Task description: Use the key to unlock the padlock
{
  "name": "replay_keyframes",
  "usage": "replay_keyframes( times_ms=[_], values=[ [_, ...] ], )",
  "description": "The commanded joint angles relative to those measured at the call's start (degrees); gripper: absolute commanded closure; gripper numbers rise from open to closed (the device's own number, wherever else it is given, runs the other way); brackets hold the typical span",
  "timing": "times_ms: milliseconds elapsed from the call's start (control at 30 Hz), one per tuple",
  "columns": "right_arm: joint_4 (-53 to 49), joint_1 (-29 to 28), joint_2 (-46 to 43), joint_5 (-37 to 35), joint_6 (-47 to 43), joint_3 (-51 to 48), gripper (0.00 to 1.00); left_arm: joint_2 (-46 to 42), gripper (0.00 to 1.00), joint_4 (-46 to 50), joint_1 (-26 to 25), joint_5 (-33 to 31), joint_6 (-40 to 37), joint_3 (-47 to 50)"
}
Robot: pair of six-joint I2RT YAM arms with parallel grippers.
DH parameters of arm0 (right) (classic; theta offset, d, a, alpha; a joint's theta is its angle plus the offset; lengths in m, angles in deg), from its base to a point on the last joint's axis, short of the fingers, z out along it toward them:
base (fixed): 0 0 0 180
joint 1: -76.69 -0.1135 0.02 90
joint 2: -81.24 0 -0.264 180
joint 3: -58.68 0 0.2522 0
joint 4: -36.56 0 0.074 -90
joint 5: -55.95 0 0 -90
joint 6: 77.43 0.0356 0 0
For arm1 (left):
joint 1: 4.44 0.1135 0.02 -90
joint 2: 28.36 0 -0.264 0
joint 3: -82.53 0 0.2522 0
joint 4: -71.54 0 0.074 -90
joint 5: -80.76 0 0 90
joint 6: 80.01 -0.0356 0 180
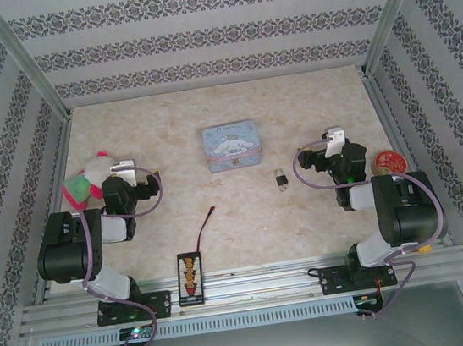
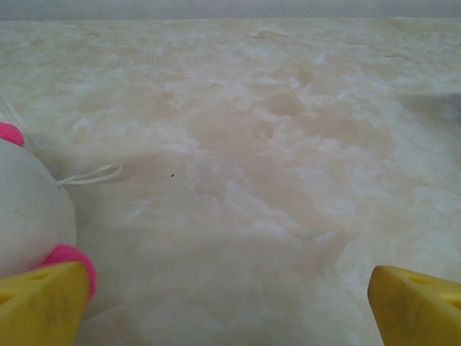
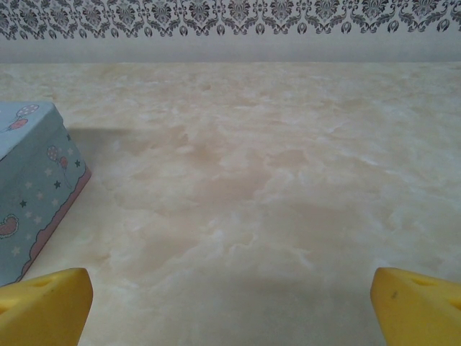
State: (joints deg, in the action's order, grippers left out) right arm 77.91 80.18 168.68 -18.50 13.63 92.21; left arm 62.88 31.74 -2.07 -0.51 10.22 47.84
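The yellow-fingered left gripper and right gripper both stand wide open and empty. The tiny blackish padlock with silvery metal shackle lies near the right gripper, on its left side, not touching it

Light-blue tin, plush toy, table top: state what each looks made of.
Light-blue tin: likely thin painted metal, matte printed cartoon pattern, crisp edges; could be card. Plush toy: soft fuzzy fabric, white and pink, with a string loop. Table top: smooth marble-patterned surface, probably laminate or a printed sheet; faint sheen.
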Motion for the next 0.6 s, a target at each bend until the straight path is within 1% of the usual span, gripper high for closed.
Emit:
replay_keyframes(
  times_ms=[0, 567],
  values=[
    [1.93, -0.59, 0.03, 1.6, -1.05, 0.36, 0.02, 0.03, 0.01, -1.9, 0.4, -0.2, 0.39, -0.79],
    [1.29, -0.59, 0.27, 1.41, -0.81, 0.88, 0.02, -0.01, 0.01, -1.59, 0.35, -0.03, 0.21, -0.89]
  ],
)
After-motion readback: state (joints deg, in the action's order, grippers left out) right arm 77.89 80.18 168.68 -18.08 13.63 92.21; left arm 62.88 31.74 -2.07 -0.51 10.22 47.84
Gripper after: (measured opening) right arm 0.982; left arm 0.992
